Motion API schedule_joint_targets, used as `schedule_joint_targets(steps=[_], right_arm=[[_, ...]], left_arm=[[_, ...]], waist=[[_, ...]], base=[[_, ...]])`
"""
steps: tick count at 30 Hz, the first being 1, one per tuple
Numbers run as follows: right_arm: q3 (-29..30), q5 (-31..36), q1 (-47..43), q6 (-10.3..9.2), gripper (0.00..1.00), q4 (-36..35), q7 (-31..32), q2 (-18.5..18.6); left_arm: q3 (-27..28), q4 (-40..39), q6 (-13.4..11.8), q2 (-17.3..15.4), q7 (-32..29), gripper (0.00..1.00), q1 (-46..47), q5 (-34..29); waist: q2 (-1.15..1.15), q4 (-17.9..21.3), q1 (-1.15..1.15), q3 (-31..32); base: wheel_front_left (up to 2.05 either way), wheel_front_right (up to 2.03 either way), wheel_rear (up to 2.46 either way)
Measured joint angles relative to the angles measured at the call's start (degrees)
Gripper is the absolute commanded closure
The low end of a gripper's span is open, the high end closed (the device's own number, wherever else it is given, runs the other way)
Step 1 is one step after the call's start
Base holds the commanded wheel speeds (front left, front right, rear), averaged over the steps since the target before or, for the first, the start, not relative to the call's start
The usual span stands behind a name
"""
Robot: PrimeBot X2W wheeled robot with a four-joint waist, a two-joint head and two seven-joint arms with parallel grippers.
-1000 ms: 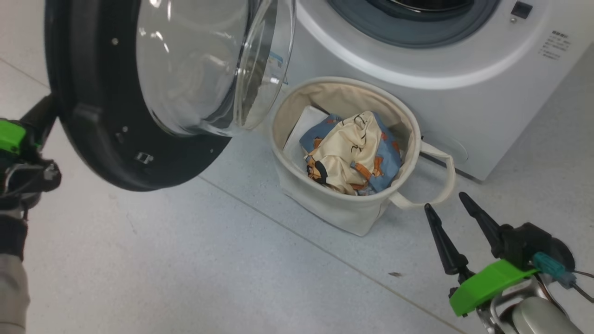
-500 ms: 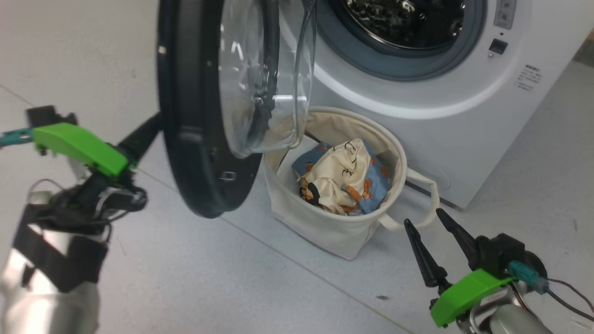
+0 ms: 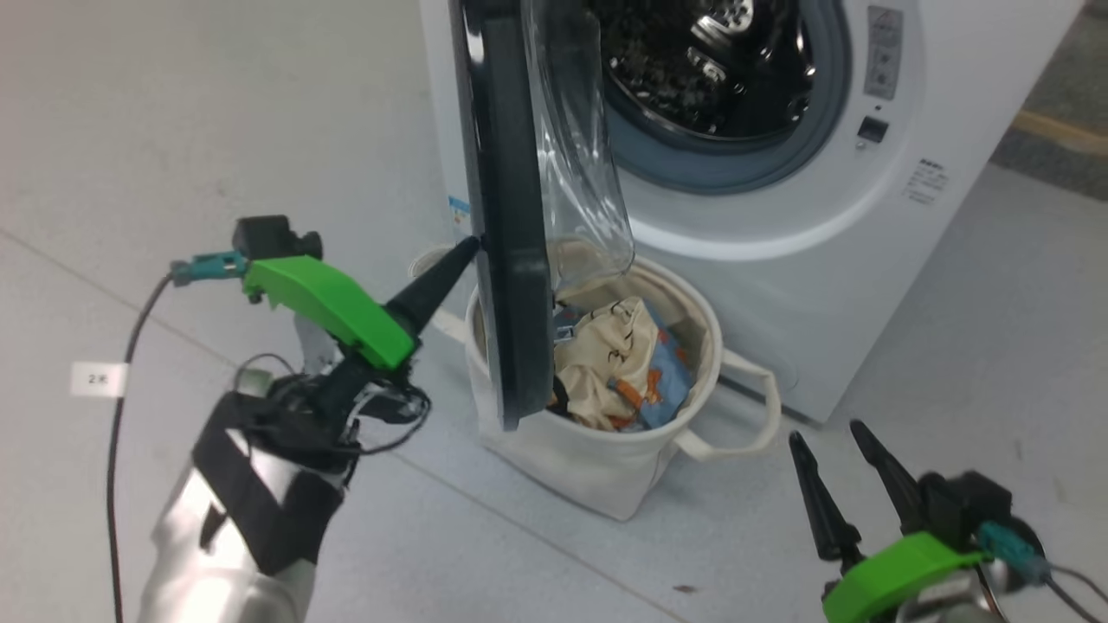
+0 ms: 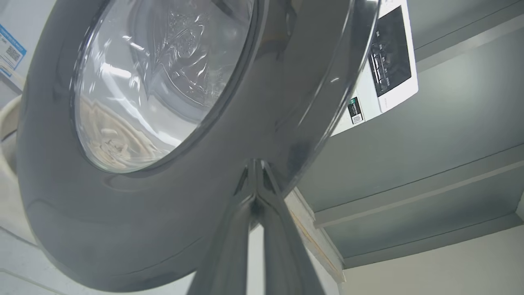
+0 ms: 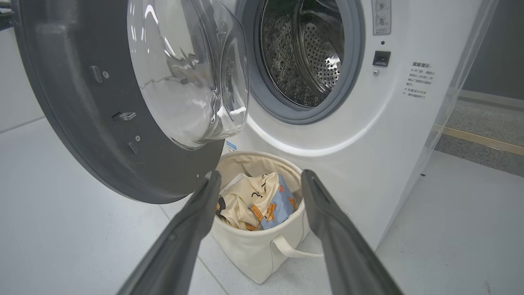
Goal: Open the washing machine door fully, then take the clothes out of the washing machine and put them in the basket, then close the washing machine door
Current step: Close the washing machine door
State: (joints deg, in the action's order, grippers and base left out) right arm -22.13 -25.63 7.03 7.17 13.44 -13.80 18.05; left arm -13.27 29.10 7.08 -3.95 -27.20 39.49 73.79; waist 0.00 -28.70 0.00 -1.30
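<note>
In the head view the washing machine door (image 3: 506,216) shows almost edge-on. Its top runs off the frame, and its lower rim hides the near left part of the basket (image 3: 589,467) and some of the clothes (image 3: 619,363). The upper part of the washing machine (image 3: 866,285) and of its drum mouth is cut off too. In the left wrist view the door (image 4: 163,229) fills the left and middle. The glass gives only warped reflections, so what lies behind it cannot be made out.

The door stands upright and partly open. Its glossy outer face is turned toward the left tool (image 3: 466,249) and its glass bowl bulges toward the drum mouth, above the basket. The left tool (image 4: 256,164) has its fingers pressed together, with the tips against the door's black rim.

The right tool (image 3: 827,433) has its fingers wide apart and holds nothing. It hangs over the floor, just short of the basket. In the right wrist view the basket (image 5: 254,250) sits upright beyond the right tool (image 5: 262,174), mouth up, touching or nearly touching the machine's front (image 5: 389,143). One handle loops toward that tool. The clothes (image 5: 258,200) lie crumpled inside, below the open door (image 5: 82,123).
</note>
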Motion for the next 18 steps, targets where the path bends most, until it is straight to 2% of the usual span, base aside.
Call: schedule_joint_targets(steps=[7,12,18], right_arm=[[4.9,2.2,-6.1,0.0,0.0,-0.8,-0.4,-3.3],[6.9,3.6,-7.8,0.0,0.0,-3.0,-0.4,-3.5],[8.9,4.4,-7.9,0.0,0.0,-5.2,0.2,-3.5]], left_arm=[[-6.3,2.6,0.0,-0.2,6.7,1.0,-1.3,-3.8],[-8.3,4.0,0.0,-2.7,11.6,1.0,-2.5,-4.7],[-9.9,3.9,0.0,-4.7,15.5,1.0,-2.6,-2.9]], waist=[[0.0,2.8,0.0,4.0],[0.0,8.0,0.0,4.6],[0.0,14.9,0.0,3.2]], base=[[0.0,0.0,0.0],[0.0,0.0,0.0],[0.0,0.0,0.0]])
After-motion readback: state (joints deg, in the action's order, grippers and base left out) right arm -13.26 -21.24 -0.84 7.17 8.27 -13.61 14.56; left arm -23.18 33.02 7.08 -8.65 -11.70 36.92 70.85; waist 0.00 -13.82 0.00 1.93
